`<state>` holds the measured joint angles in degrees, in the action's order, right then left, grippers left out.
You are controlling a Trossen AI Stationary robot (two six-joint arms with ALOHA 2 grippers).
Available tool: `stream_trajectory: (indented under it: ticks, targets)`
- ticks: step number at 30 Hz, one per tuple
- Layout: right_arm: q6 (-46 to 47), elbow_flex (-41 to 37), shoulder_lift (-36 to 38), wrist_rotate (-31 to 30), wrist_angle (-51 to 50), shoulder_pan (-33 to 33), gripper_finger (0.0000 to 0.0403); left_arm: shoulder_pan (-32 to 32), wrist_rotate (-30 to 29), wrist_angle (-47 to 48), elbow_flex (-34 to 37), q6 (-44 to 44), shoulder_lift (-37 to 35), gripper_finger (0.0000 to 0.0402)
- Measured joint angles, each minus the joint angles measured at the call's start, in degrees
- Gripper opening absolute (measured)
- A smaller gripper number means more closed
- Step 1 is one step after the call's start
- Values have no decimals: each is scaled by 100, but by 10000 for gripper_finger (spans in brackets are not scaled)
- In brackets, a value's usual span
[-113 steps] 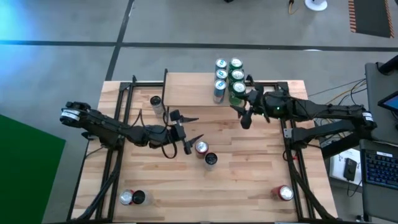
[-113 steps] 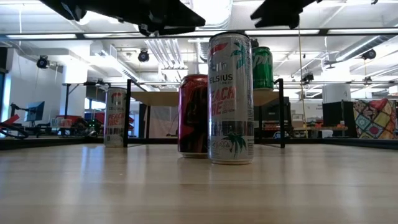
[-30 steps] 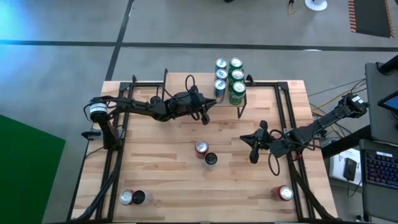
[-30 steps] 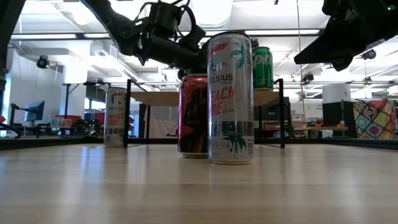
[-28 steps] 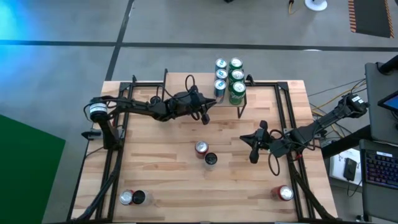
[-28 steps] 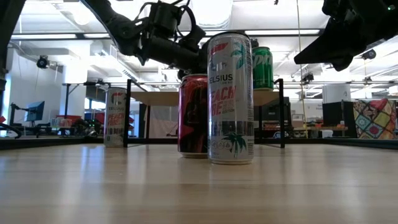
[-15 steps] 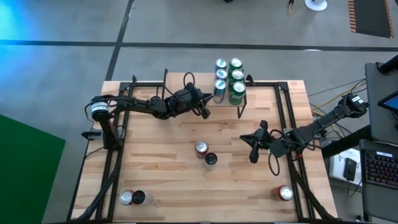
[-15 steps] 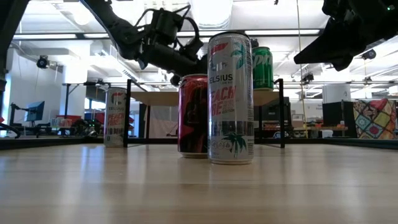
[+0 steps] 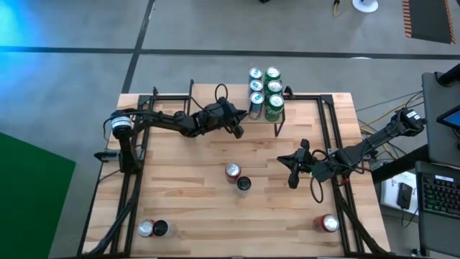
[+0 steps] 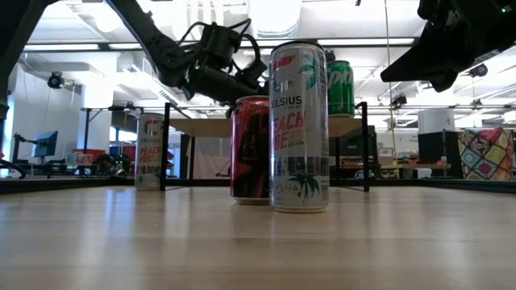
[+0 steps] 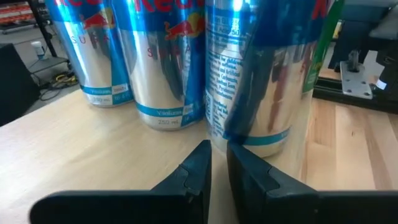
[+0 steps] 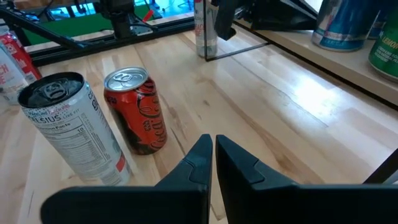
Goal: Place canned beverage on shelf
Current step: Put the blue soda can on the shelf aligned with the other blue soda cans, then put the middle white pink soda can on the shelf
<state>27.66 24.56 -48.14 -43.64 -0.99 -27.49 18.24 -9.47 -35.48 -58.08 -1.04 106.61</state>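
The shelf (image 9: 205,97) stands at the table's far edge, with several cans (image 9: 264,88) upright on its right end. In the left wrist view these are blue-and-silver cans (image 11: 165,62) on the board (image 11: 93,143). My left gripper (image 9: 238,129) is shut and sits low over the board, pointing at the nearest blue-and-silver can (image 11: 258,74). My right gripper (image 9: 293,171) is shut and hovers right of centre. It faces a red can (image 12: 138,109) and a tall silver can (image 12: 65,121) standing mid-table. My left gripper has its shut fingertips (image 11: 202,155) level at the foot of the nearest blue-and-silver can (image 11: 249,135), coming from the table's left. Whether they touch the can I cannot tell.
Two cans (image 9: 152,229) stand at the near left corner and a red can (image 9: 329,223) at the near right. Another tall can (image 10: 149,151) stands by the shelf's left leg. Black frame rails (image 9: 133,165) run along both table sides.
My left gripper has edged toward the table's far edge, closer to the cans on the shelf. My right arm has moved down and away from the shelf.
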Motion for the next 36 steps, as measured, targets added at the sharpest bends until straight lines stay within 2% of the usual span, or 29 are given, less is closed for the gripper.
stream_trajectory:
  ticks: [4, 8, 13, 17, 22, 28, 32, 36]
  targets:
    - [13, 0, 0, 2, -2, 2, 13, 2, -38, 145, 65, 4, -99, 36]
    - [19, 0, 0, 5, -42, 0, 13, 0, -72, 875, 86, 2, -392, 36]
    - [-202, -4, 0, 6, -42, 2, 13, -249, -479, 1540, 240, -44, -793, 36]
    - [-503, -4, -43, 15, -47, 2, 13, -604, -703, 1467, 538, -64, -1007, 36]
    - [-664, -16, -134, 15, -207, 2, 13, -1210, -682, 1605, 1084, -348, -1434, 36]
    - [-1013, -26, -160, 59, -299, 2, 13, -2196, -1962, 1560, 1750, -447, -2312, 36]
    - [-524, -26, -244, 519, 82, 2, 13, -2632, -1929, 1513, 1995, -647, -2664, 47]
    - [-467, 24, -427, 570, 298, 2, 13, -2902, -1797, 1426, 2301, -912, -2725, 90]
